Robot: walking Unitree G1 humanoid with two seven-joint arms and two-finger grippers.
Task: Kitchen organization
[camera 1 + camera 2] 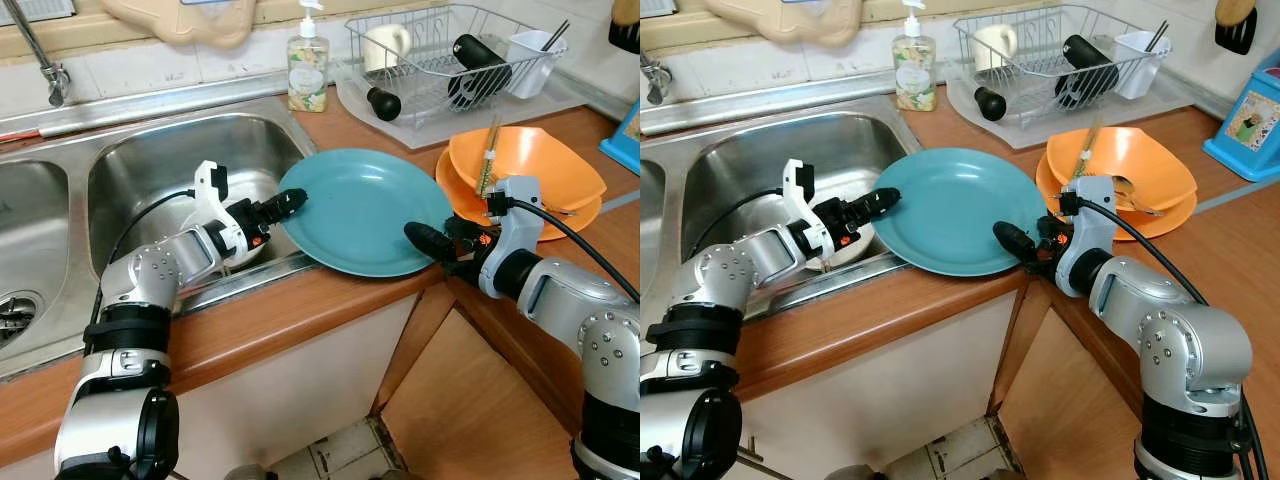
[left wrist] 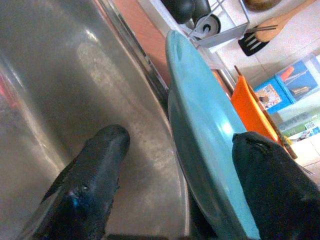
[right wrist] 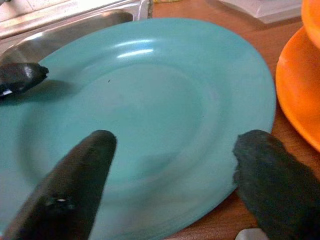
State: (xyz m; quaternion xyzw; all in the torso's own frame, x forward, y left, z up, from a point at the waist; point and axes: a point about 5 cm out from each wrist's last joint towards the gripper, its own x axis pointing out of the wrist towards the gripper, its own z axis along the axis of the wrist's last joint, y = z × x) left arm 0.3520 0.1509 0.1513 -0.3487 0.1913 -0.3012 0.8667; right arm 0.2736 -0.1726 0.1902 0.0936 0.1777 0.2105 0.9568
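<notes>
A teal plate (image 1: 365, 210) lies across the edge between the sink (image 1: 150, 150) and the wooden counter, its left rim tilted out over the basin. My left gripper (image 1: 290, 202) is at that left rim and stands open. In the left wrist view one finger (image 2: 95, 180) is on the sink side and the other finger (image 2: 272, 185) is over the plate's (image 2: 210, 135) face, with the rim between them. My right gripper (image 1: 428, 242) is open at the plate's near right edge, with one finger above the plate (image 3: 165, 100), the other at the rim and over the counter, and nothing held.
Stacked orange bowls (image 1: 525, 165) holding utensils sit just right of the plate. Behind them is a dish rack (image 1: 450, 55) with a mug and dark bottles, and a soap bottle (image 1: 308, 65) stands at the sink's back corner. The counter's front edge (image 1: 300, 320) runs close below the plate.
</notes>
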